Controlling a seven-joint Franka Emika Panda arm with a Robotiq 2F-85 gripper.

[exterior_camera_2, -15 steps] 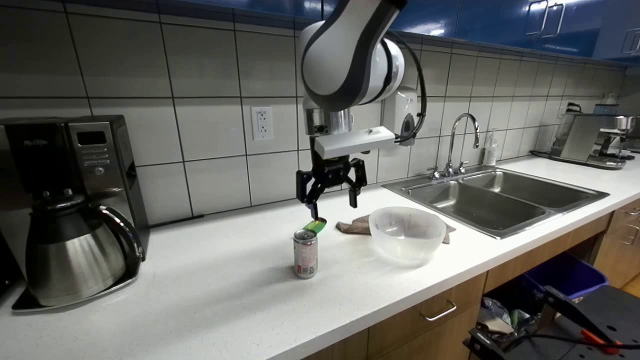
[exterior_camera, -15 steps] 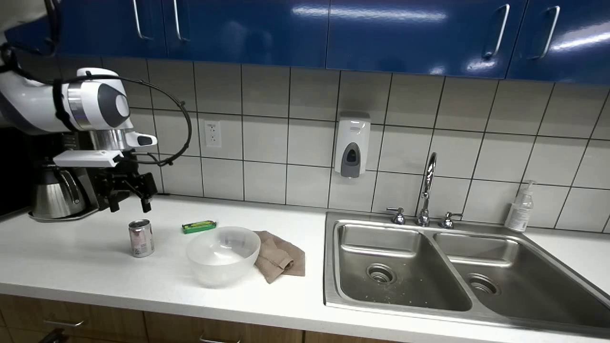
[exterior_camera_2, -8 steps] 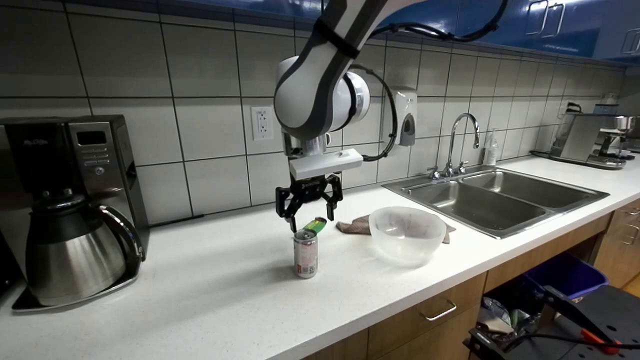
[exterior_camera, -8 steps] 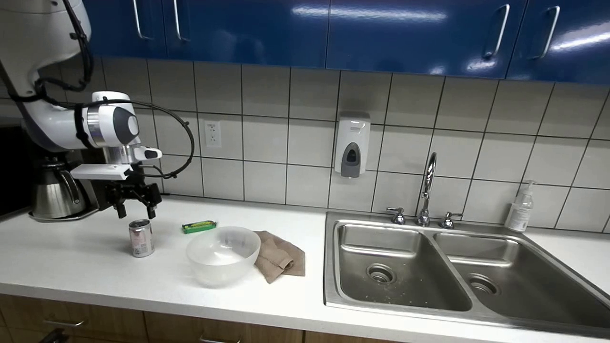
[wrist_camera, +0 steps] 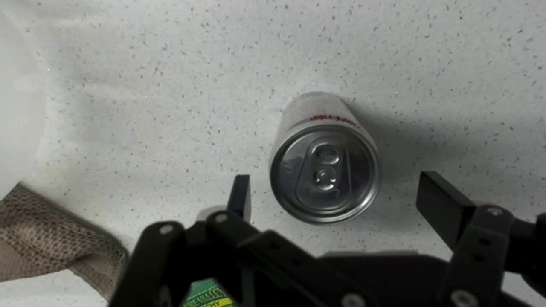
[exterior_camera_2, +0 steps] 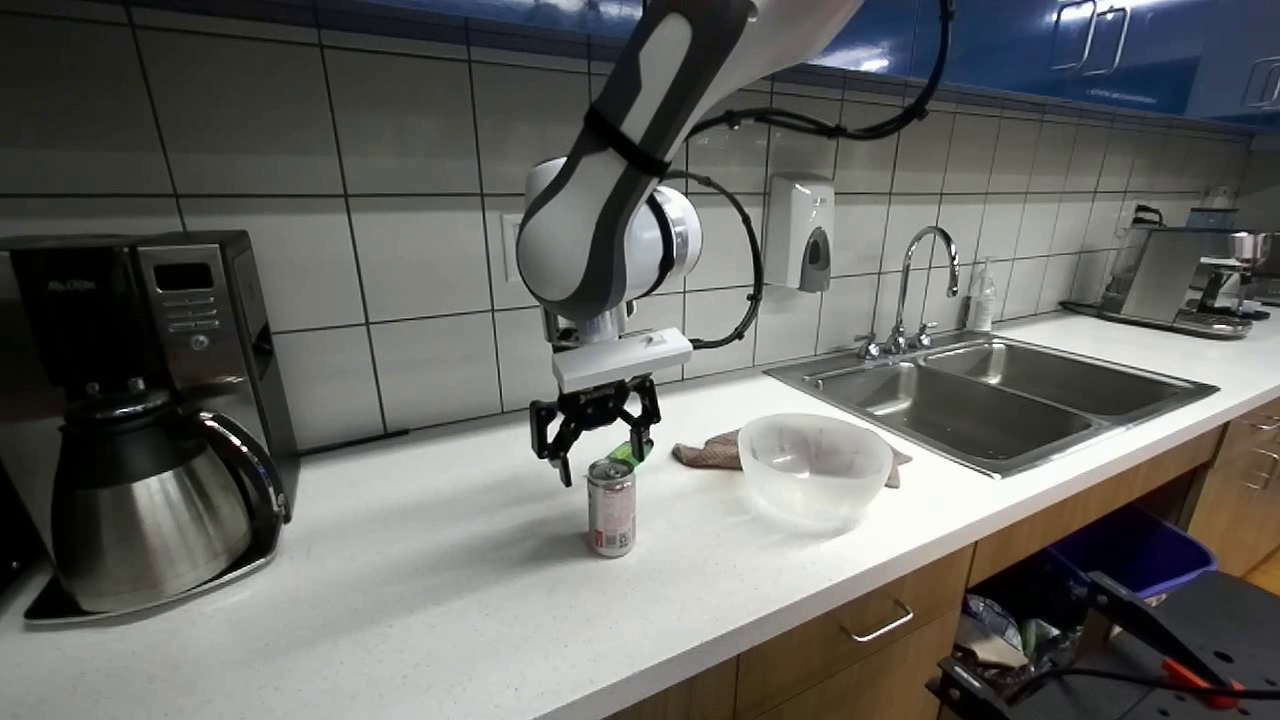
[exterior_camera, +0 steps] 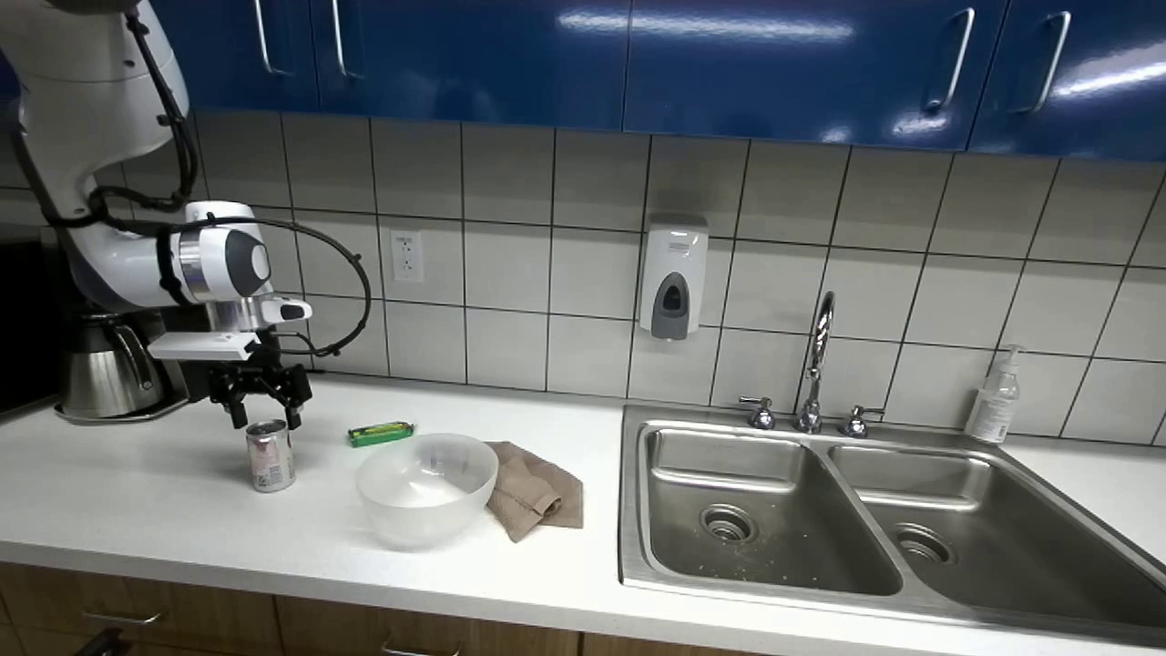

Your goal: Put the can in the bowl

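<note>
A small silver can stands upright on the white counter; it also shows in an exterior view and in the wrist view. A frosted, translucent bowl stands apart from the can; it shows in an exterior view and partly at the left edge of the wrist view. My gripper is open and empty, pointing down just above and around the can's top height. In the wrist view my gripper has one finger on each side of the can, with gaps, touching neither side.
A green packet lies behind the can, near the bowl. A brown cloth lies beside the bowl. A coffee maker with a steel carafe stands on the counter. A double sink lies beyond the cloth.
My gripper has come down toward the can, with its fingers now near the can's top. It stays open. The can and the bowl have not moved.
</note>
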